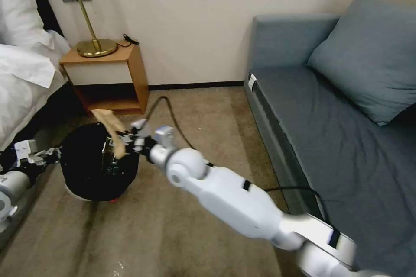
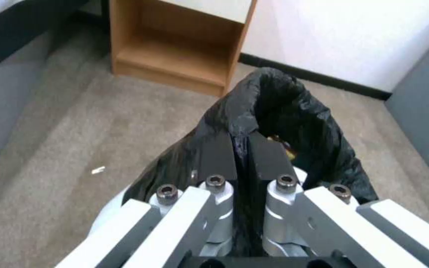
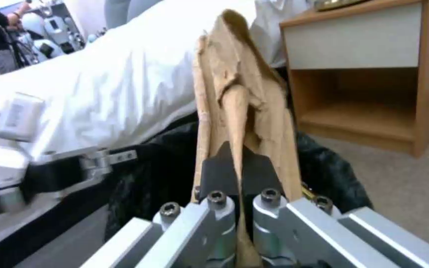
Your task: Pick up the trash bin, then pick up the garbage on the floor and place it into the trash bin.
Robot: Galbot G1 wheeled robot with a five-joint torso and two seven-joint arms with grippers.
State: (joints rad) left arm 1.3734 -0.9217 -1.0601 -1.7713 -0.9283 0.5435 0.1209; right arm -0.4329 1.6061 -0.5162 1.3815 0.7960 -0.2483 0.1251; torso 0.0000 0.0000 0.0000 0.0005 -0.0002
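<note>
A: Where is the bin?
B: The trash bin (image 1: 93, 173) sits just in front of the nightstand (image 1: 108, 78). The left gripper (image 2: 242, 149) is pinched tight on its black bag rim.

A: And the paper?
B: The right gripper (image 3: 242, 171) pinches the tan paper (image 3: 239, 96), held upright over the bin's mouth, near the nightstand.

The trash bin (image 1: 93, 169) has its white wall almost wholly covered by the black bag (image 2: 294, 123). Bin contents are indistinct. The bed (image 1: 21, 65) is cut off at the left edge.
</note>
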